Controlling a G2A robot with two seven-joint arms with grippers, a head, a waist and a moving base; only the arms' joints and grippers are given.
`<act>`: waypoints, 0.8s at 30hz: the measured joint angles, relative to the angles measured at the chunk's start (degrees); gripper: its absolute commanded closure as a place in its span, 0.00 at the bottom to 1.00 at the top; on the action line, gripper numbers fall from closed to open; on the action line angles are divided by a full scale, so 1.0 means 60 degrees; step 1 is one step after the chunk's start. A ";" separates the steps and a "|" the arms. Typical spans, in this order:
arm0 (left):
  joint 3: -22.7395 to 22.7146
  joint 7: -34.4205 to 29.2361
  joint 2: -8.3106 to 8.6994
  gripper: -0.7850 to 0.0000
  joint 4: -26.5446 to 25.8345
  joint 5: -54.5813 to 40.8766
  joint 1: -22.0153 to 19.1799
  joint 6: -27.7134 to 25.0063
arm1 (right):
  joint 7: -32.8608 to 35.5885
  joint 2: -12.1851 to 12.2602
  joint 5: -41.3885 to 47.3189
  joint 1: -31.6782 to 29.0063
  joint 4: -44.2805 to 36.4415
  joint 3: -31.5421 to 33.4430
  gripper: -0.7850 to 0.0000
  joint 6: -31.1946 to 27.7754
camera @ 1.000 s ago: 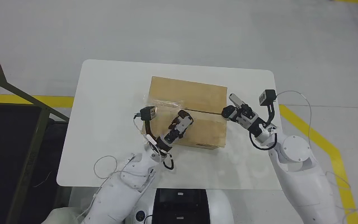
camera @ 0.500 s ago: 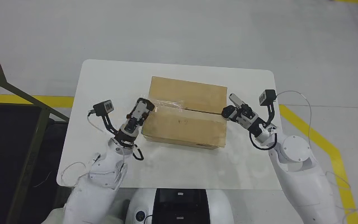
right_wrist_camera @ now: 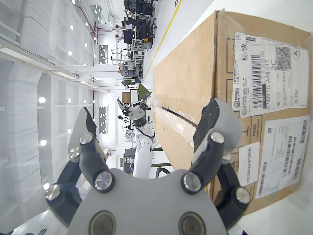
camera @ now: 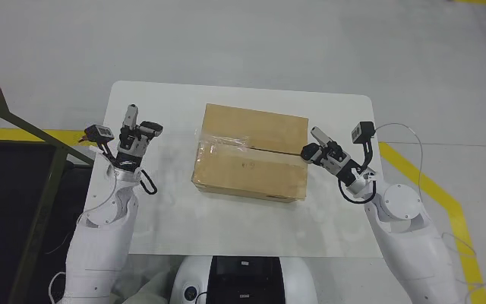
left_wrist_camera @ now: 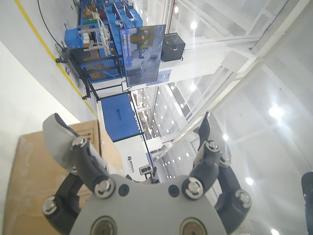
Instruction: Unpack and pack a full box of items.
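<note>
The taped cardboard box [camera: 254, 152] in the middle of the surface [camera: 152, 216] looks stiff and probably heavy, best taken by squeezing its two ends between the tools; the left tool [camera: 142, 121] gapes well apart from it, the right tool [camera: 310, 144] likewise just beside its end.

White shipping labels [right_wrist_camera: 269, 74] (barcodes, fine print) on the box [right_wrist_camera: 183, 79] end.
</note>
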 measured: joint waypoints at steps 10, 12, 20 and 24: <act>-0.1365 -0.0879 0.0243 0.00 0.0968 0.0263 -0.0674 0.0823 | 0.0000 0.0000 0.0000 0.0000 0.0000 0.0000 0.00 0.0000; -0.1549 -0.0999 0.0279 0.00 0.1105 0.0272 -0.0806 0.0885 | 0.0000 0.0000 0.0000 0.0000 0.0000 0.0000 0.00 0.0000; -0.1721 -0.1101 0.0304 0.00 0.1266 0.0008 -0.0942 0.0939 | 0.0000 0.0000 0.0000 0.0000 0.0000 0.0000 0.00 0.0000; -0.1720 -0.1100 0.0304 0.00 0.1265 0.0011 -0.0942 0.0938 | 0.0000 0.0000 0.0000 0.0000 0.0000 0.0000 0.00 0.0000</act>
